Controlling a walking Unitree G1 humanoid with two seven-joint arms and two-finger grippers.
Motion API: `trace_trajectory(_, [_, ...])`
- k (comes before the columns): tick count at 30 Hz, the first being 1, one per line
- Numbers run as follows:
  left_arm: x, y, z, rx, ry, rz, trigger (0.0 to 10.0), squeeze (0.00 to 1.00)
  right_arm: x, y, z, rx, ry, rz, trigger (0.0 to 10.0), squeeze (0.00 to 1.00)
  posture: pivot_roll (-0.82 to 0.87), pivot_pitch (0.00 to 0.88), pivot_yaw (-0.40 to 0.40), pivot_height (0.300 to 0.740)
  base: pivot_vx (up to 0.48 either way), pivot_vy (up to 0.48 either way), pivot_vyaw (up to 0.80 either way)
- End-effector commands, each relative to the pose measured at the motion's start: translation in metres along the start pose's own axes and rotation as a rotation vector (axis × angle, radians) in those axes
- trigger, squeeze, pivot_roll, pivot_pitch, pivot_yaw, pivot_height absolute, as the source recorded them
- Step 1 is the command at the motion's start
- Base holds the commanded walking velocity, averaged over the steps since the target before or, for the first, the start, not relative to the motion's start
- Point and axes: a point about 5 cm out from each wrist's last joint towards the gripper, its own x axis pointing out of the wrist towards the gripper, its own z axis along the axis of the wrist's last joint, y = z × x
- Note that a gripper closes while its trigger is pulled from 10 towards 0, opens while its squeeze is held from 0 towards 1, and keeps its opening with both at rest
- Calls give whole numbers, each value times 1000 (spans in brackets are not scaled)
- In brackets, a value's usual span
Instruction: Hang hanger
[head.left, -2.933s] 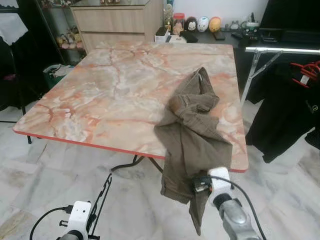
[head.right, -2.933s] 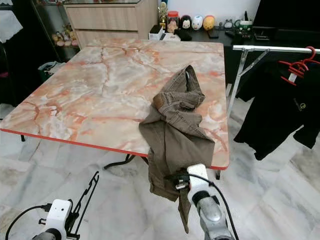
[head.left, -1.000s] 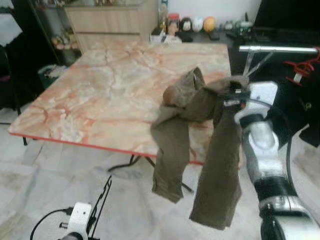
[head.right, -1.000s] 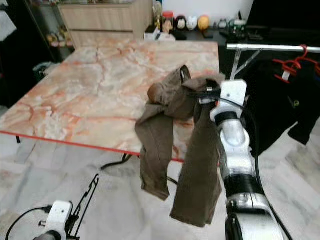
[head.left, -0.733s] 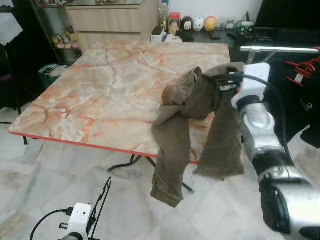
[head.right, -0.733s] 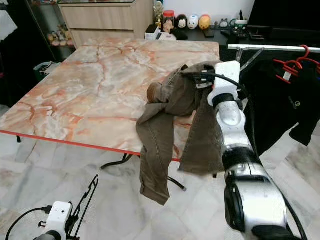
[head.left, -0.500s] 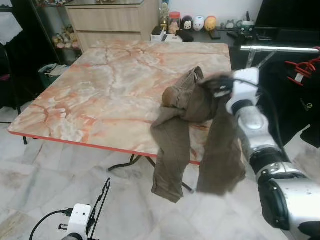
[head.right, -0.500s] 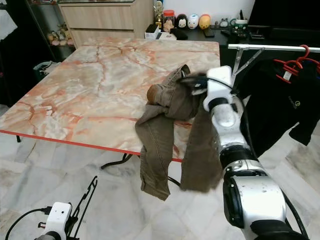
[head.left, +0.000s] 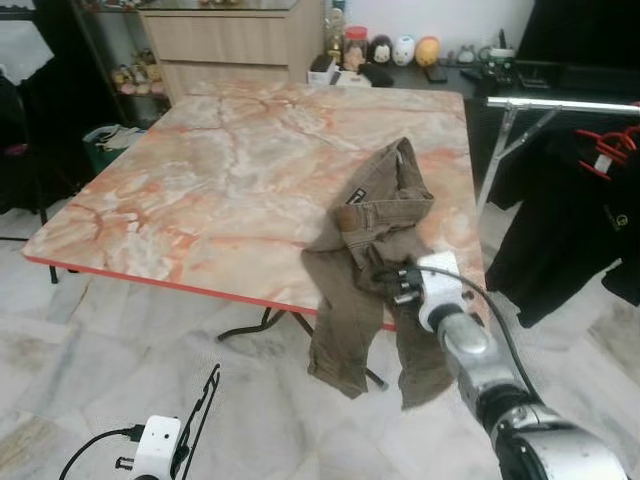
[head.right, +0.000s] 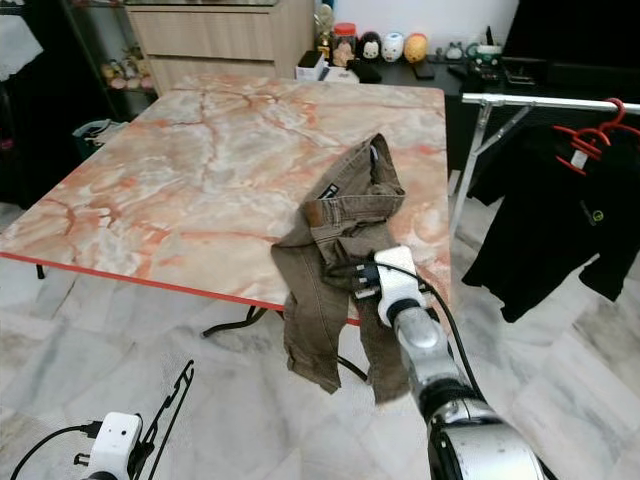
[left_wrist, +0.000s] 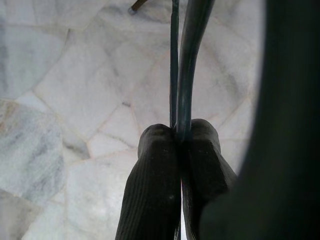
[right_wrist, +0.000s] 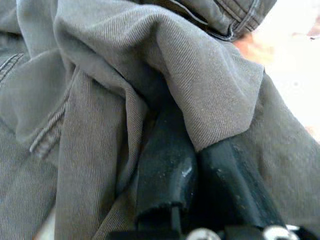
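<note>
Fingers of the right end effector (head.left: 385, 281) are clamped on a fold of the brown trousers (head.left: 372, 236) at the surface's (head.left: 200, 180) near edge, toward 5 o'clock. Trousers run lengthwise from 12 to 6, waistband on the marble top, both legs hanging over the edge. Left end effector (left_wrist: 180, 137), low over the floor tiles at 7 o'clock, pinches the black wire hanger (head.left: 200, 415), its wire pointing up and away.
</note>
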Motion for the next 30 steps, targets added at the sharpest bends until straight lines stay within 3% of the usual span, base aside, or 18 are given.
trace_trajectory(1, [-2, 1, -4, 23, 18, -9, 10000, 0, -11, 2, -28, 21, 120, -5, 10000, 0, 108, 0, 40, 740, 0, 0, 0])
trace_trajectory(6, [-2, 3, -4, 26, 16, -8, 10000, 0, -9, -9, -21, 57, 91, -50, 10000, 0, 104, 6, 45, 740, 0, 0, 0])
trace_trajectory(7, [-2, 3, -4, 26, 16, -8, 10000, 0, -8, -10, -18, 55, 76, -59, 10000, 545, 106, 7, 46, 740, 0, 0, 0])
trace_trajectory(9, [-2, 3, -4, 25, 15, -7, 10000, 0, -6, -13, -13, 62, 53, -81, 10000, 1000, 107, 8, 45, 740, 0, 0, 0])
trace_trajectory(15, [-2, 4, -4, 24, 13, -6, 10000, 0, 1, -22, 12, 85, -71, -141, 10000, 1000, 107, 24, 49, 740, 0, 0, 0])
trace_trajectory(30, [-1, 5, 0, 27, 2, -5, 10000, 0, 11, -29, 55, 85, -234, -137, 10000, 1000, 105, 35, 53, 740, 0, 0, 0])
